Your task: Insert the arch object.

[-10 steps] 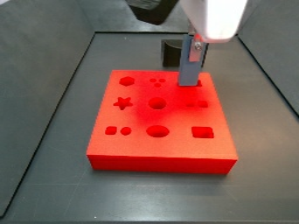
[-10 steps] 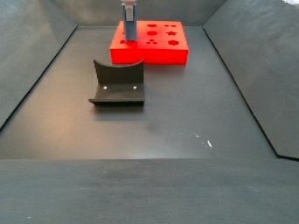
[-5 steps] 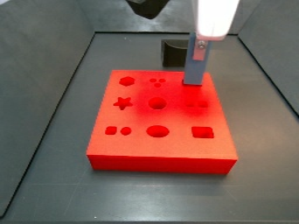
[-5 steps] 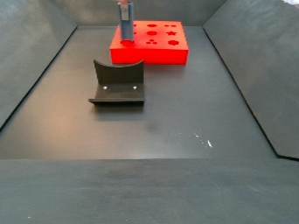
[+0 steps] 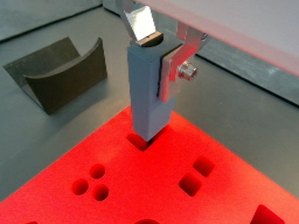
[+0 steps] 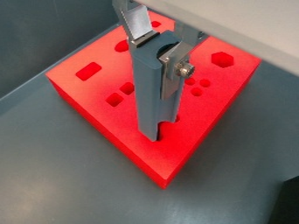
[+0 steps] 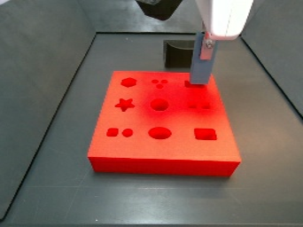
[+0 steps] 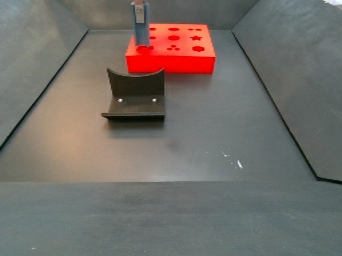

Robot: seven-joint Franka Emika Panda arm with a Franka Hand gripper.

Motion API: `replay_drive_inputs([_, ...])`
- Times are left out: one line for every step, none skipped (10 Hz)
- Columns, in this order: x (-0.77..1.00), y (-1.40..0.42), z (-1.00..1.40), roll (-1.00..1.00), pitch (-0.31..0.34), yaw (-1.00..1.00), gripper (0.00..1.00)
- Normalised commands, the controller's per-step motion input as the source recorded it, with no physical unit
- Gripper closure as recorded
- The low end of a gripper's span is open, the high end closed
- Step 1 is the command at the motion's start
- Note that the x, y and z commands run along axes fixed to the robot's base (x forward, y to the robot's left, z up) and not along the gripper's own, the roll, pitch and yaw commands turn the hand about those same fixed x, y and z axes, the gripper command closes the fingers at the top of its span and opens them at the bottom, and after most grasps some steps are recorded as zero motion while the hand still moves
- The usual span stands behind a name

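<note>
Wrist view: gripper (image 5: 156, 54) holds arch object (image 5: 149, 92) over red board (image 5: 128, 171) cutout.

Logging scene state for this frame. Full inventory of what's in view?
arch object: 1, blue-grey, upright, held in the gripper, lower end at a cutout near the red board's edge
red board: 1, red, many shaped cutouts, on the floor at the far end in a side view
fixture: 1, dark, on the floor apart from the board
floor: 1, dark grey, walled
gripper: 1, silver fingers, above the board, shut on the arch object
</note>
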Motion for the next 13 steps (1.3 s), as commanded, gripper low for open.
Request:
replay_drive_inputs([0.0,0.0,0.0,0.12,0.0,0.0,1.0])
replay_drive_inputs([-0.01,0.0,0.0,0.0,-0.01,0.0,1.0])
replay_drive_inputs([-0.12,0.0,-0.02,0.0,-0.024,0.0,1.0])
replay_drive_inputs([-0.15,0.0,-0.02,0.0,-0.029,0.0,1.0])
replay_drive_inputs([-0.08,0.0,-0.03,0.0,-0.034,0.0,1.0])
replay_drive_inputs([-0.05,0.0,-0.04,0.0,-0.039,0.0,1.0])
replay_drive_inputs([0.0,0.0,-0.03,0.0,-0.04,0.0,1.0])
replay_drive_inputs([0.0,0.0,-0.05,0.0,-0.037,0.0,1.0])
replay_drive_inputs([0.0,0.0,-0.07,0.0,-0.04,0.0,1.0])
replay_drive_inputs([0.0,0.0,-0.14,0.0,-0.073,0.0,1.0])
replay_drive_inputs([0.0,0.0,-0.11,0.0,-0.064,0.0,1.0])
replay_drive_inputs([0.0,-0.01,-0.14,0.0,-0.059,0.0,1.0])
replay_drive_inputs([0.0,-0.02,-0.13,0.0,-0.05,0.0,1.0])
